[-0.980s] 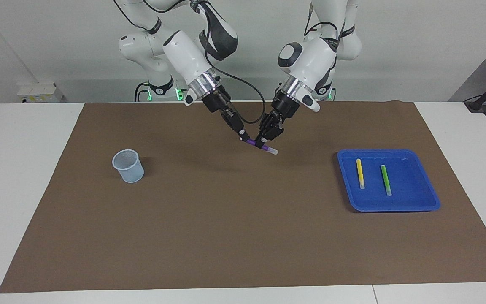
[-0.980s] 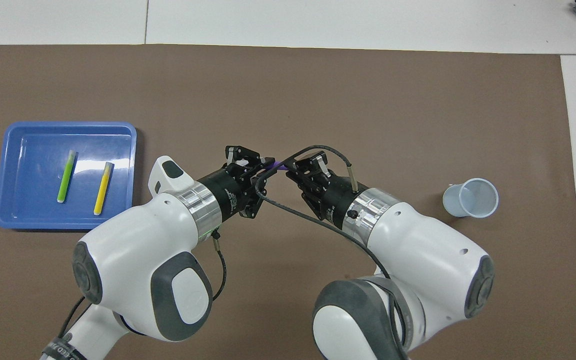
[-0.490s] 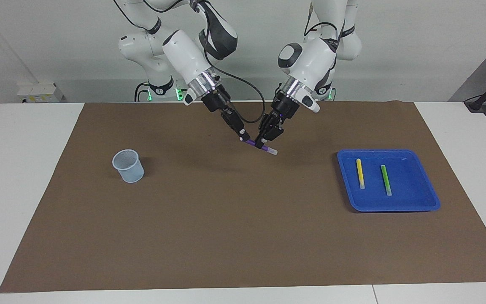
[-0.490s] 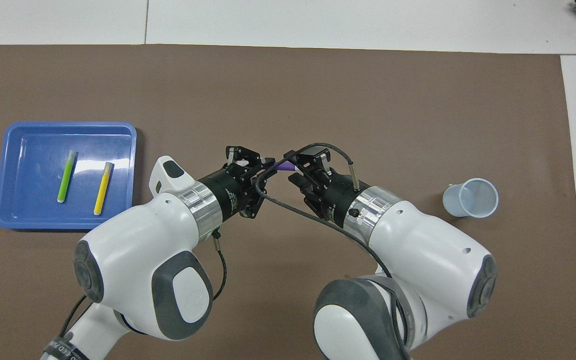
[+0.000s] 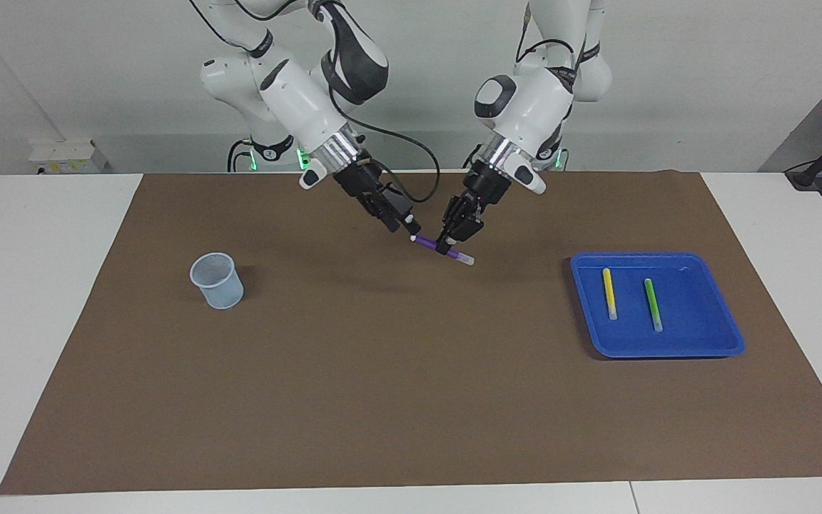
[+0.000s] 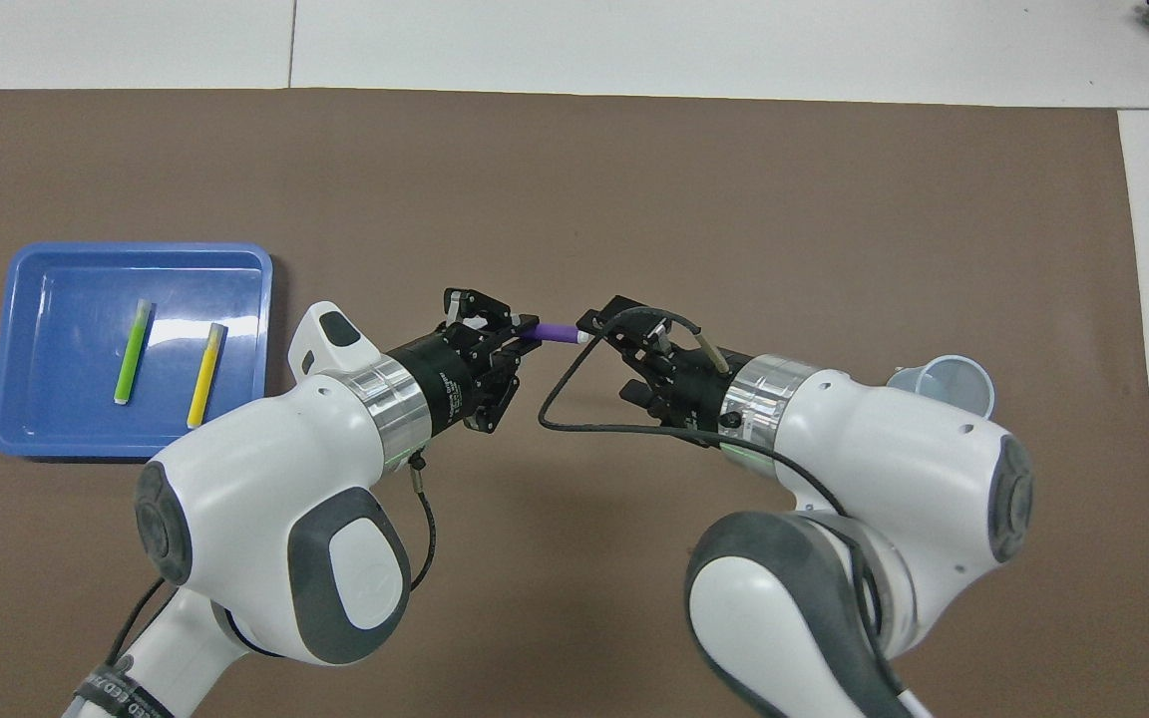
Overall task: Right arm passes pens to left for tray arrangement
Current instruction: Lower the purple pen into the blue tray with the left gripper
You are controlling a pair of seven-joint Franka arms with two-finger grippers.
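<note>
Purple pen (image 5: 442,250) held in air over mid-counter, clamped in left gripper (image 5: 449,249). Right gripper (image 5: 408,230) w/ fingers apart just beside pen's end. Yellow pen (image 5: 609,293) & green pen (image 5: 653,303) lie in tray (image 5: 696,344).

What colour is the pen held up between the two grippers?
Purple, with a whitish end; the pen shows best in the facing view.

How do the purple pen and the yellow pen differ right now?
The purple pen hangs over the mat in the left gripper, tilted; the yellow pen lies flat in the tray, free. Purple lies crosswise to yellow. Both are slim with a whitish end.
</note>
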